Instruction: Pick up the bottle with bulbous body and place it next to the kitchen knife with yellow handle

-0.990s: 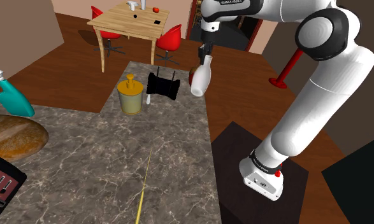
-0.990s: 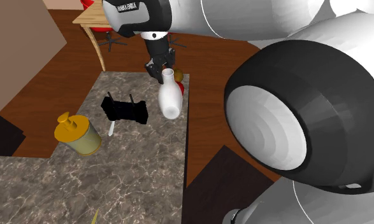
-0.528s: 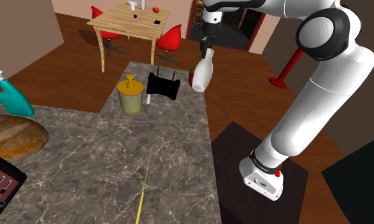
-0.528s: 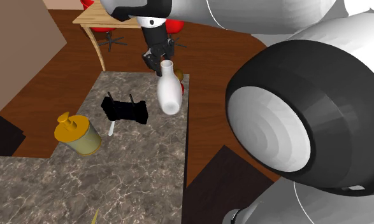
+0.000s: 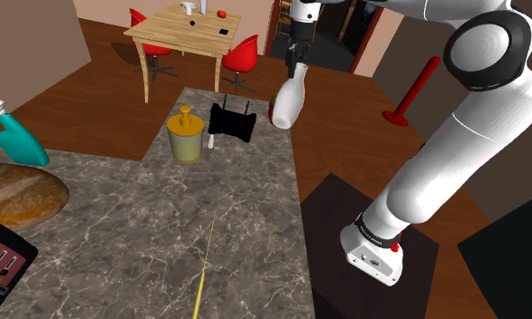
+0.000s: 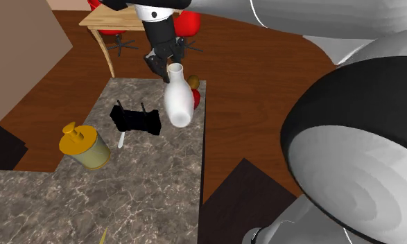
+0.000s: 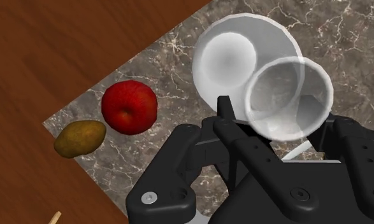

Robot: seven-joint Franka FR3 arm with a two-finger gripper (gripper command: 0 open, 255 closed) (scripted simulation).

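Finding: the tool (image 5: 296, 67) is clenched on the neck of the bottle (image 5: 287, 101). The bottle hangs clear of the worktop (image 5: 246, 227) at the upper middle of the shoulder view, over the slab's far corner. The knife (image 5: 200, 283) lies at the lower middle, yellow handle toward the bottom edge, well apart from the bottle.

Recommendation: carry high past the yellow-lidded jar (image 5: 185, 134) and the black object (image 5: 232, 122). Travel slowly, since a neck grip likely lets the belly swing. Lower it beside the handle, off the blade, and set it upright before letting go.

Condition of the bottle: plain white and glossy, with a narrow neck, open flared mouth and rounded belly. It hangs tilted.
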